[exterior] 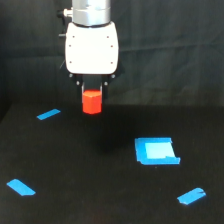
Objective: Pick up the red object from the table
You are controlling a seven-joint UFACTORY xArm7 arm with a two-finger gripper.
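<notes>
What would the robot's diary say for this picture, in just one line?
phase: lifted | gripper: jaws shut on red object | red object: off the table, held upright | blue square patch: untouched

Three blue tape strips (pixel 48 114) (pixel 20 187) (pixel 191 196), a blue square patch (pixel 156 151), and a black curtain backdrop (pixel 170 45).

A single exterior view faces the jaws head-on from in front of the table (pixel 100 200), raised a little and tilted down, so the black surface spreads below and in front of the jaws. It stands fairly near: the arm above the jaws is cut off by the top edge.
</notes>
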